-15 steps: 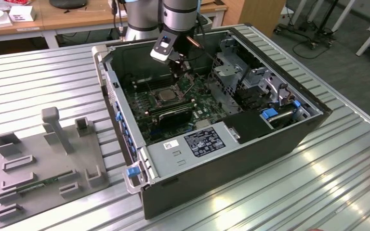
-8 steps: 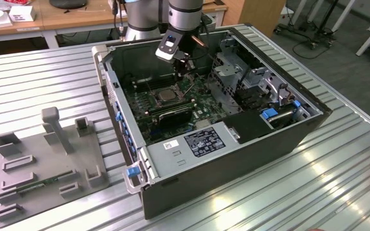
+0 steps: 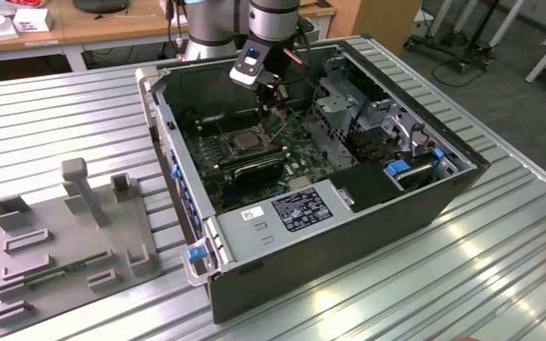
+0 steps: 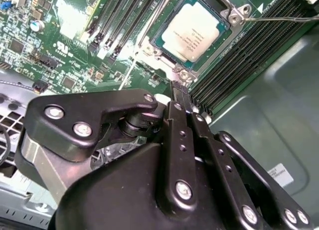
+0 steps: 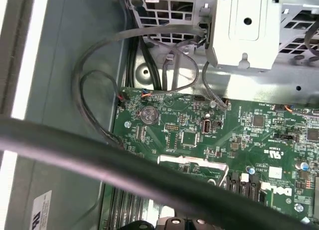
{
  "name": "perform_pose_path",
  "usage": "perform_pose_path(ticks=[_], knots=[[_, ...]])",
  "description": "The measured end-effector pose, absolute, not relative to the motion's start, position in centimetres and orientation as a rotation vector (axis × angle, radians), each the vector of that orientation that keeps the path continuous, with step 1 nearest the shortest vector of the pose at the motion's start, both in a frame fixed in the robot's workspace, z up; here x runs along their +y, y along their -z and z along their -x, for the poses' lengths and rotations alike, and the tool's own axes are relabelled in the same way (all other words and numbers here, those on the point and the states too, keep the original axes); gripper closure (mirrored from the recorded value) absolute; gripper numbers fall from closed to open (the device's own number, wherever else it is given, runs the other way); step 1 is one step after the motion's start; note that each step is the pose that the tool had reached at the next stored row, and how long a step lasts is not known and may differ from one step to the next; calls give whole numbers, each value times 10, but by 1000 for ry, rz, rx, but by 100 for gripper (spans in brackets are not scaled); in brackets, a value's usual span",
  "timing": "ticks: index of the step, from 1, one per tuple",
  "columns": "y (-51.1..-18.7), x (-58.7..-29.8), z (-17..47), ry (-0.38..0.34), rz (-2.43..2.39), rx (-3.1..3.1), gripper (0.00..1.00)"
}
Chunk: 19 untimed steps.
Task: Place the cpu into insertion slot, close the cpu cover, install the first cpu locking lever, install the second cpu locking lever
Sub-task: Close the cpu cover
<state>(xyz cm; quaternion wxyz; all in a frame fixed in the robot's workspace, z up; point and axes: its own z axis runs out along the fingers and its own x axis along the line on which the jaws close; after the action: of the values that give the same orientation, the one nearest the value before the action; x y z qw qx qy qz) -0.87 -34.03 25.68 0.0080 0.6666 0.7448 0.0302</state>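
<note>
My own black linkage blocks much of the second wrist view, and a thick dark cable [image 5: 99,162] crosses the first wrist view in front of the green motherboard [image 5: 199,135]. In the second wrist view, the pale silver-tan square cpu [image 4: 192,31] sits in the silvery-rimmed square insertion slot [image 4: 215,51]. My tool [image 4: 180,90] is clenched, its tips together just beside the slot's corner. I cannot tell whether they touch it. In the exterior view, my arm [image 3: 273,21] reaches into the open black computer case [image 3: 349,234].
</note>
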Motion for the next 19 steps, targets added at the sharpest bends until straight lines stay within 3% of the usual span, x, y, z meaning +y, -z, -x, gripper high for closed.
perform_pose_path(ticks=[19], knots=[[-258, -340, -2, -94, -2083, 2328, 90]])
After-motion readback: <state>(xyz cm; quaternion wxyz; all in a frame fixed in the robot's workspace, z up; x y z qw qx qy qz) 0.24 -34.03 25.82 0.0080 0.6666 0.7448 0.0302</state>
